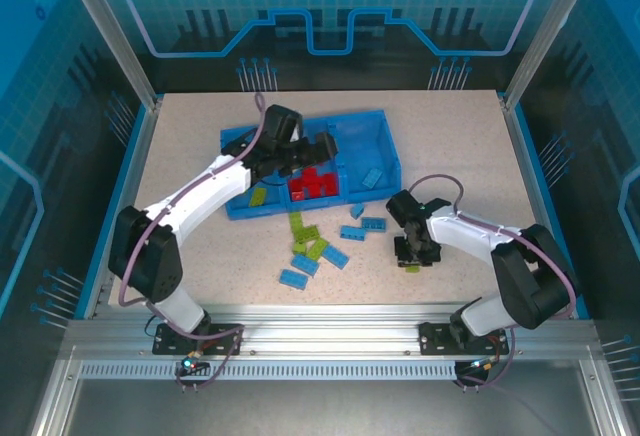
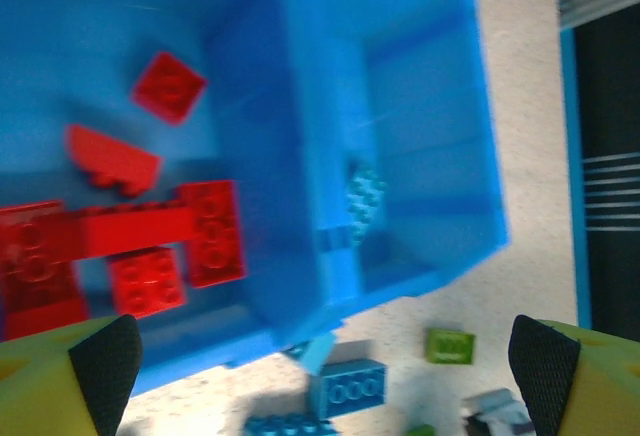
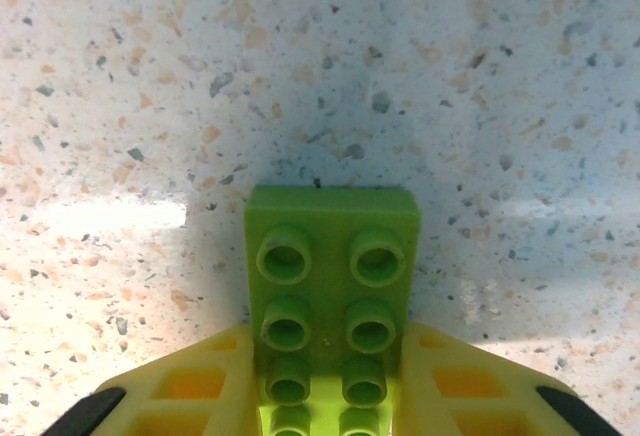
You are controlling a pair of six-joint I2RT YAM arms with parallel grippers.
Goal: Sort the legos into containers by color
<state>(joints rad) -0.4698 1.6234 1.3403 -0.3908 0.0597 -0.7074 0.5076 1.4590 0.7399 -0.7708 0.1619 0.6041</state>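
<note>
Jaws of right gripper (image 3: 325, 391) pinch green brick (image 3: 332, 276) by one end on table (image 1: 470, 156), apart from tray (image 1: 385, 141); may twist out on lift b/c hold's short; left gripper (image 2: 325, 356) gapes over red bricks (image 1: 315, 186).

A speckled beige tabletop (image 1: 460, 146) sits inside blue panels (image 1: 200, 6) and an aluminium frame (image 1: 320, 341).

A lime-green studded plastic brick (image 3: 330, 256) faces studs up against a speckled beige stone-look tabletop (image 3: 480, 76). Its studs run in two columns, with four rows showing. The right gripper (image 3: 328, 381) takes the brick's near end between its yellow plastic fingers (image 3: 195, 391), one pressed to each long side. The far half juts out beyond them. A soft shadow surrounds the brick, and a bright glare patch lies on the tabletop beside it.
</note>
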